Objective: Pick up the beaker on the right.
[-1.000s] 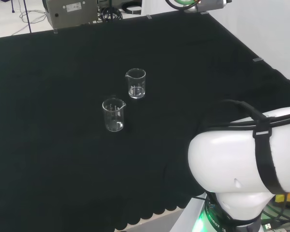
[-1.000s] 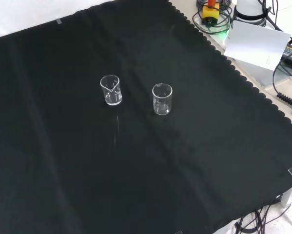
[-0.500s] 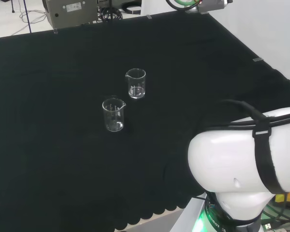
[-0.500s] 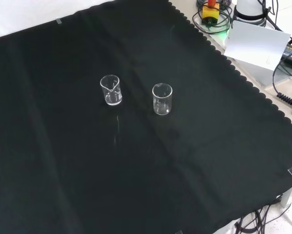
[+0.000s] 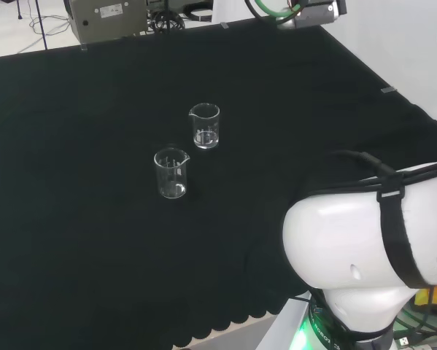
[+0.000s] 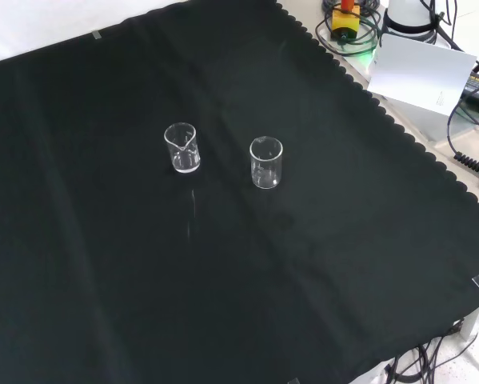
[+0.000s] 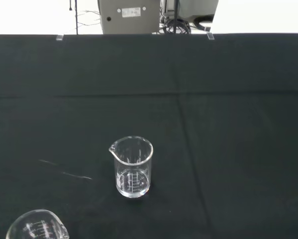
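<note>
Two clear glass beakers stand upright and apart on the black cloth. In the head view one beaker (image 5: 205,126) is farther off and to the right, the other beaker (image 5: 171,173) nearer and to the left. The front view has the first beaker (image 6: 182,148) on the left and the second beaker (image 6: 266,163) on the right. In the wrist view the first beaker (image 7: 132,167) stands in the middle with its spout plain to see. Only the rim of the second beaker (image 7: 37,229) shows at that picture's edge. The first beaker holds a little clear liquid; the second looks empty.
The arm's big white link (image 5: 364,248) stands at the head view's lower right. A grey box (image 5: 105,18) sits beyond the cloth's far edge. Cables and a white box (image 6: 419,72) lie off the cloth's scalloped edge in the front view.
The arm's part at the head view's top right has shifted a little. Both beakers stand where they were.
</note>
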### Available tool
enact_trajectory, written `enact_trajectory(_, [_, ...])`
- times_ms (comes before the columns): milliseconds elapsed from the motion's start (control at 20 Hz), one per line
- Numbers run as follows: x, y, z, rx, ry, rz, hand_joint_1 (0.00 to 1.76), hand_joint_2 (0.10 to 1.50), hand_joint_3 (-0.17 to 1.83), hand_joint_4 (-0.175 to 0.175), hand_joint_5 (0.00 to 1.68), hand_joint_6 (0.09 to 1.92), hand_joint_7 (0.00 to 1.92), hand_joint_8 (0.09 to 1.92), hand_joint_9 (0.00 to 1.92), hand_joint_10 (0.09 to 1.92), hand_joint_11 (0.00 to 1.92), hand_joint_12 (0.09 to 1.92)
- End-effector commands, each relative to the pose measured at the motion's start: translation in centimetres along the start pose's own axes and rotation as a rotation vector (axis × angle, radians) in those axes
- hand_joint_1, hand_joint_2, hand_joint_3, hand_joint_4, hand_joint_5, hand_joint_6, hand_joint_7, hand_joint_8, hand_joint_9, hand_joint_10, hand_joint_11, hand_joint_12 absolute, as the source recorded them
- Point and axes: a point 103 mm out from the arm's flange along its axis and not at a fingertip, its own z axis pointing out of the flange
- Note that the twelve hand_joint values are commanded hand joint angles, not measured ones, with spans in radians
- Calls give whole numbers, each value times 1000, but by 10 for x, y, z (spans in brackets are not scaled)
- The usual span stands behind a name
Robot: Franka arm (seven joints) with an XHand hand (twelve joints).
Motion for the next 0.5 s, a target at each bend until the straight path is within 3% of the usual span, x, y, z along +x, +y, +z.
enact_trajectory(50, [-7,20,33,18,29,4,7,1316,281,-49,293,129,0,546,105,745,0,1338])
enact_trajectory(500, [-3,77,94,61,102,-54,10,1323,267,-50,302,115,0,550,108,746,0,1339])
